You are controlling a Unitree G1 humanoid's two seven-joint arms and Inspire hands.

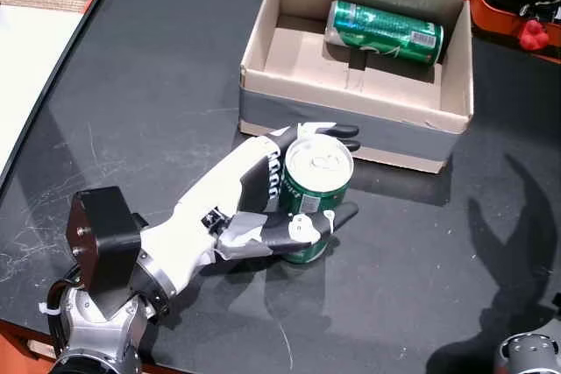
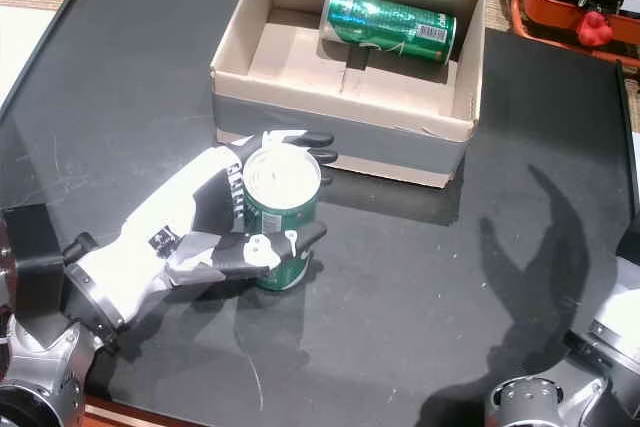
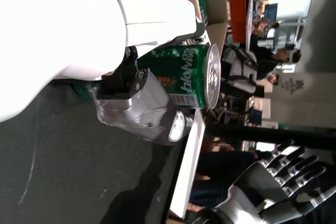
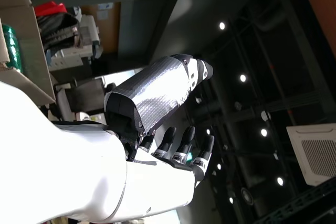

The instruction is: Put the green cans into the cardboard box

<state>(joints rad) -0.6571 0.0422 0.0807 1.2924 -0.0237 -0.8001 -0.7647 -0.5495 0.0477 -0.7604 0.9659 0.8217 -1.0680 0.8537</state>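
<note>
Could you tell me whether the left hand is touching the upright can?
Not touching: in both head views the left hand is open around the can, thumb and fingers still spread.

One can [image 1: 384, 31] lying in the cardboard box [image 1: 351, 124], another can [image 1: 314, 190] upright on the table [image 1: 131, 111] before it

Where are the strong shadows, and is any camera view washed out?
In both head views a dark hand-shaped shadow falls on the black table right of the upright can. In the left wrist view the left hand blows out white; the background is bright.
</note>
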